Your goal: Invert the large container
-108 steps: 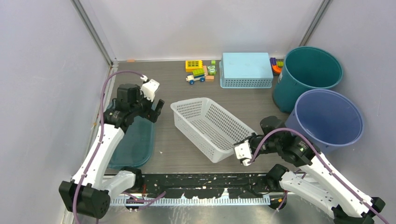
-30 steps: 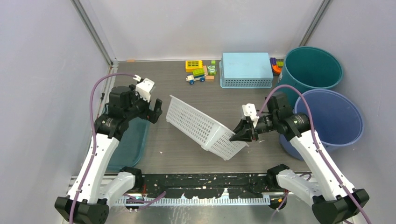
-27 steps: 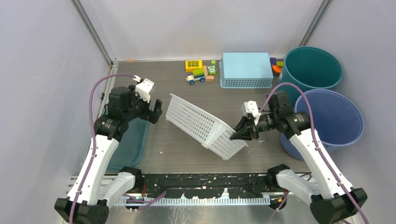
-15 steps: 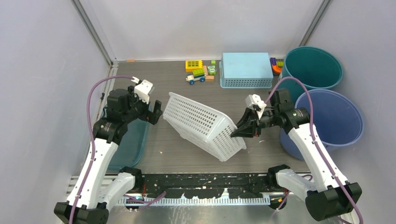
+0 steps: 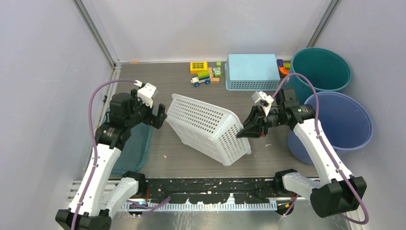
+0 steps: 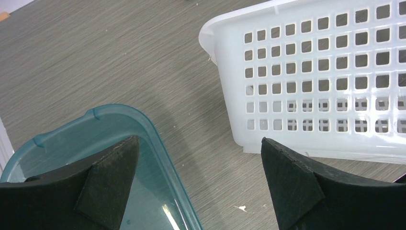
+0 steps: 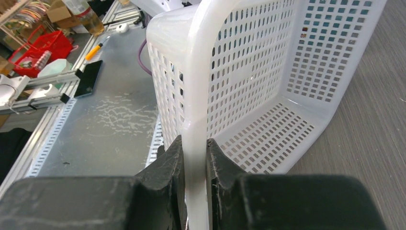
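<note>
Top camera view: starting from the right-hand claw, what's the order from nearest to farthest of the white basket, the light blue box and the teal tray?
1. white basket, centre, its rim clamped in the right gripper.
2. light blue box, at the back.
3. teal tray, far left edge.

The basket [image 5: 208, 128] sits mid-table — tray [image 5: 142, 143] left, buckets [image 5: 335, 120] right, box [image 5: 252, 72] and toys [image 5: 203, 73] behind.

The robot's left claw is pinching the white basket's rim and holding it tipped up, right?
Not quite: it is the right claw that pinches the white basket's rim and holds it tipped up. The right wrist view shows its fingers shut on the rim.
</note>
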`<state>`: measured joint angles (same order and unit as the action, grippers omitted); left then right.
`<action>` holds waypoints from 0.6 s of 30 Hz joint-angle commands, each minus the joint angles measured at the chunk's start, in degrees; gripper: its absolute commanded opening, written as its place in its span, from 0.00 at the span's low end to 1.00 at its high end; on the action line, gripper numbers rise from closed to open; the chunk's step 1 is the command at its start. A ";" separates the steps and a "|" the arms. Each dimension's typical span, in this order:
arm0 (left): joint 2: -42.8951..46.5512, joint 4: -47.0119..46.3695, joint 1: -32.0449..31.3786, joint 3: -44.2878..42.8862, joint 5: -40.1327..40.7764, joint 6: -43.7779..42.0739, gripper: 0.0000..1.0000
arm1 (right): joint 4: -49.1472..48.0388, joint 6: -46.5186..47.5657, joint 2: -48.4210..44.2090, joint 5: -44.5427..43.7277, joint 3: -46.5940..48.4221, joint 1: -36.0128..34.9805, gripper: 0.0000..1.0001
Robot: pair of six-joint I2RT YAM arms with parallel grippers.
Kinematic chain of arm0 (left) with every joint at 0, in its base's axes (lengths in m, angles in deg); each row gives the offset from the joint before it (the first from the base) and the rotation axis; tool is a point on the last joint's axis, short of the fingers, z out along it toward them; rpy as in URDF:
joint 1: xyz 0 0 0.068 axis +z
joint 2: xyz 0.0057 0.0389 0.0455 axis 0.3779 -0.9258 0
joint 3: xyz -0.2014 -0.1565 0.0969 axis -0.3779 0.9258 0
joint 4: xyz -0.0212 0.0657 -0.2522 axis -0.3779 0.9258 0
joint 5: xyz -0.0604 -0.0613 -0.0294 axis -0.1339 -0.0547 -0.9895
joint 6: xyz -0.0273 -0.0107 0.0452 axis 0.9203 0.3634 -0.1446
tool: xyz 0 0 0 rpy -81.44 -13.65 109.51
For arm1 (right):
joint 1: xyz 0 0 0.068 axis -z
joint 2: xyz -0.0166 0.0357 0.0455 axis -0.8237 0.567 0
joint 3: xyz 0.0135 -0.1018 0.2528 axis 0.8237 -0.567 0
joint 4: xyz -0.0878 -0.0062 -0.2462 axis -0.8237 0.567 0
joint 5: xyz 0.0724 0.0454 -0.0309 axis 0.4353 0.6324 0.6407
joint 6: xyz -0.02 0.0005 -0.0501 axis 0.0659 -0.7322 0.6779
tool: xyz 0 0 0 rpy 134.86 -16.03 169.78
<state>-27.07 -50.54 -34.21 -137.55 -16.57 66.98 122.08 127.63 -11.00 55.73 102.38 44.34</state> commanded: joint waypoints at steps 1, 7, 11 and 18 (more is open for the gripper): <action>1.05 -3.39 0.00 0.43 -1.17 0.94 1.00 | 4.93 -0.99 1.99 3.38 3.48 0.41 0.01; 0.85 -3.67 0.09 0.77 -1.56 1.04 1.00 | 8.54 -0.99 5.13 3.37 5.41 0.80 0.01; 0.80 -3.94 0.23 0.96 -1.72 1.16 1.00 | 10.37 -0.94 6.55 3.37 6.24 1.03 0.01; 0.61 -3.92 0.38 1.05 -2.08 1.41 1.00 | 15.86 0.23 10.66 3.37 9.03 2.04 0.01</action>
<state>-26.96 -51.81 -34.13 -136.63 -17.30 67.24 130.21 128.68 -2.61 58.04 108.74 45.90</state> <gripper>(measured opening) 0.996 0.217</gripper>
